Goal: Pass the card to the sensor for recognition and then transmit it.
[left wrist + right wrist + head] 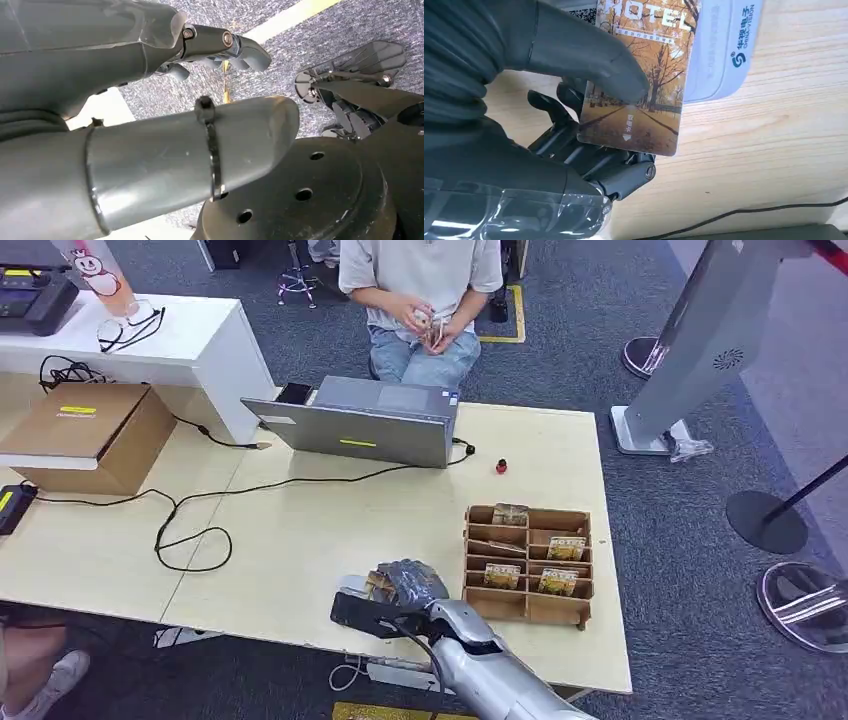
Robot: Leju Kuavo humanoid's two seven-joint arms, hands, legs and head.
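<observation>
Card [639,85] pinched in my right hand [574,125] over sensor [719,50], scan step; next, pass it to person [420,300]. Left hand [220,45]: grip unclear.

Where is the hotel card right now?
The hotel card is pinched in the right hand at the table's near edge, over the white card reader, left of the cardboard organizer.

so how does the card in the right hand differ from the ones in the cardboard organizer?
The held card is pinched by the right hand over the white reader, near the table's front edge; the organizer cards sit untouched in their slots. The held card is alone and hangs above the table; the organizer holds several, leaning in separate compartments. Both show the same autumn-orange print.
</observation>
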